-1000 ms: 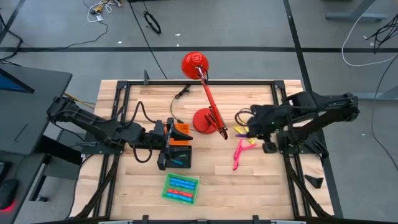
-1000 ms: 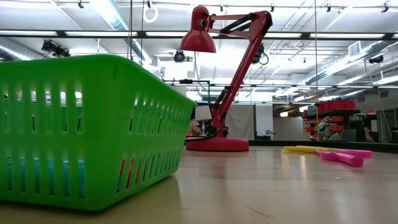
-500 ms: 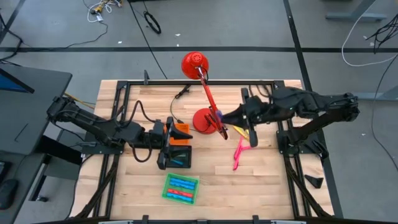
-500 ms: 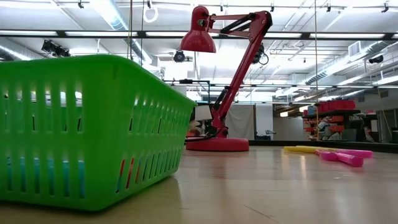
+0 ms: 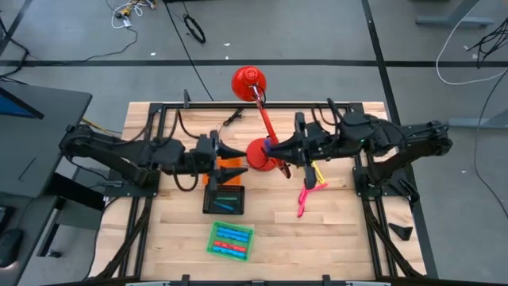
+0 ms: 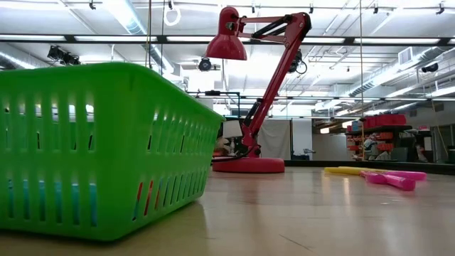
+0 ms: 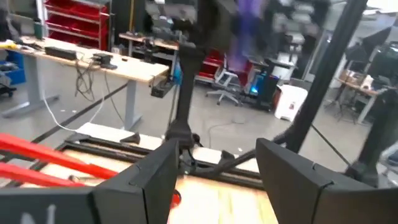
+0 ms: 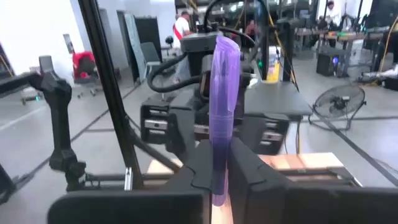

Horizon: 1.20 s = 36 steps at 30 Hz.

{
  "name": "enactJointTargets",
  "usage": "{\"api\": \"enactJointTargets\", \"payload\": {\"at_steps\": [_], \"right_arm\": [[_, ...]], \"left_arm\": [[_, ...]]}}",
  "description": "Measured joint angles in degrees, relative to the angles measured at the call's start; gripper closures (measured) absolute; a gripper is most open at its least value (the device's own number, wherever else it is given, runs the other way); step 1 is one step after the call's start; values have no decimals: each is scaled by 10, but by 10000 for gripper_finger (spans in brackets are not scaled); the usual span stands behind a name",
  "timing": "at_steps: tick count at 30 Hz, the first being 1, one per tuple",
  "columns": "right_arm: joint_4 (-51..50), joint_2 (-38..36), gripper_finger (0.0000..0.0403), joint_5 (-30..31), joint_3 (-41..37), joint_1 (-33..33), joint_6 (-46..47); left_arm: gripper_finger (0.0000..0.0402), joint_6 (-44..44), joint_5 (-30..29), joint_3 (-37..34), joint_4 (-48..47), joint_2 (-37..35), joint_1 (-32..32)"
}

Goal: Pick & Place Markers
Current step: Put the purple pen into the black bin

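My right claw (image 5: 274,148) is clamped on a purple marker (image 8: 221,81) standing upright between its fingers, above the red lamp base (image 5: 260,153). My left claw (image 5: 232,150) hangs open facing it, orange tray (image 5: 224,199) beneath.

My worktop (image 5: 333,230) is a pale wooden surface edged by a black frame. A red lamp (image 5: 260,152) stands by its round base near the middle of the far edge. Just left of that base sits an orange tray (image 5: 231,167), with a black tray (image 5: 224,199) on its near side. A green basket (image 5: 231,240) lies close to the near edge. Pink and yellow markers (image 5: 308,191) lie right of centre.
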Motion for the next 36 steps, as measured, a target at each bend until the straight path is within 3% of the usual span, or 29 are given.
{"api": "enactJointTargets", "payload": {"at_steps": [11,16,36], "right_arm": [[118,51,388,-48,0,-7,-13],[124,69,388,-49,0,-14,-13],[133,99,390,-69,0,-19,-10]], "left_arm": [[181,25,35,27,0,0,19],[181,25,71,27,21,0,19],[181,34,109,27,91,0,20]]}}
